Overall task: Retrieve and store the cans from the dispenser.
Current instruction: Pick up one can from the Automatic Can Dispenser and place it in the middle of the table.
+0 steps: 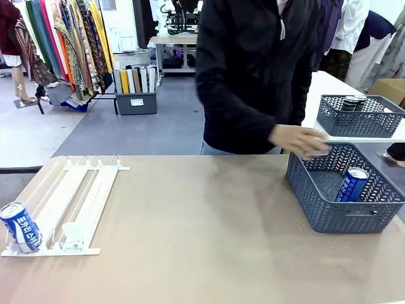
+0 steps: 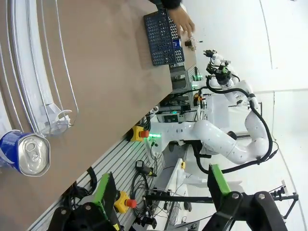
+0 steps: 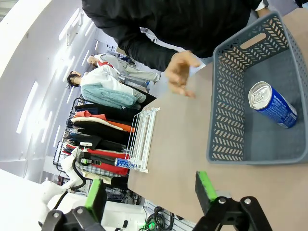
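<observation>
1. Table (image 1: 209,253): dispenser (image 1: 76,196) on our left side, grey basket (image 1: 345,218) on the right.
2. Left jaws and right jaws — we see both spread wide, nothing between them.
3. Person's hand (image 1: 300,140) sits at the basket's far rim.
4. One blue can (image 1: 20,227) at the dispenser's front stop — a second blue can (image 1: 353,183) leans inside the basket.
</observation>
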You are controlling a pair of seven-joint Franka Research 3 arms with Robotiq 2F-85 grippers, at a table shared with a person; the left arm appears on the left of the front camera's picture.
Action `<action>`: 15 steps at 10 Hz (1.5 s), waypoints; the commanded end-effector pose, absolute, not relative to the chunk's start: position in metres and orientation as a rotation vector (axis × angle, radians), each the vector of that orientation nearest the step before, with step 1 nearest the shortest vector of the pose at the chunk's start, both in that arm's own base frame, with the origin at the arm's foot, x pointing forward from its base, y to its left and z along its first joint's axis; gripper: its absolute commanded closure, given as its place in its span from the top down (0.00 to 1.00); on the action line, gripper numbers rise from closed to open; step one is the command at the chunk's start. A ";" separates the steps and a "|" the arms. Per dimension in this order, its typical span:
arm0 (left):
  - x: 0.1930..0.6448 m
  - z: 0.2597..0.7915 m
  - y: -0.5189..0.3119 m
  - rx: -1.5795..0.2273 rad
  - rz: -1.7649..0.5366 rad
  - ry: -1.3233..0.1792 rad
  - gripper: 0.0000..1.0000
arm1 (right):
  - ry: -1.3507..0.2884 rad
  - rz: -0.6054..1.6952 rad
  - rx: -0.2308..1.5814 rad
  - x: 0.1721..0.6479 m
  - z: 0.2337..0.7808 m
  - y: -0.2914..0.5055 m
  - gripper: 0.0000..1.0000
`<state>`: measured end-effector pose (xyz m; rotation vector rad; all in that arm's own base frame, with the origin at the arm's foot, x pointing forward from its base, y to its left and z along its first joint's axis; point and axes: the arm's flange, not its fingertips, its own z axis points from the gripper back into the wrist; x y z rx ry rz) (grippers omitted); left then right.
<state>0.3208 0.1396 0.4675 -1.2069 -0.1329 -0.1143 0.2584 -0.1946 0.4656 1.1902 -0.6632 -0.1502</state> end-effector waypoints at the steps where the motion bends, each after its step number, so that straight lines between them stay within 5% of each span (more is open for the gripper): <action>1: 0.316 0.471 0.120 -0.806 -0.087 -0.184 1.00 | -0.668 -0.142 1.200 0.258 0.467 -0.195 1.00; 6: 0.280 0.480 0.080 -0.066 -0.079 -0.228 1.00 | -0.668 -0.142 1.200 0.258 0.467 -0.195 1.00; 12: 0.300 0.510 0.055 -0.012 -0.127 -0.253 1.00 | -0.668 -0.142 1.200 0.258 0.467 -0.195 1.00; 15: 0.311 0.477 0.020 0.021 -0.153 -0.248 1.00 | -0.668 -0.142 1.200 0.258 0.467 -0.195 1.00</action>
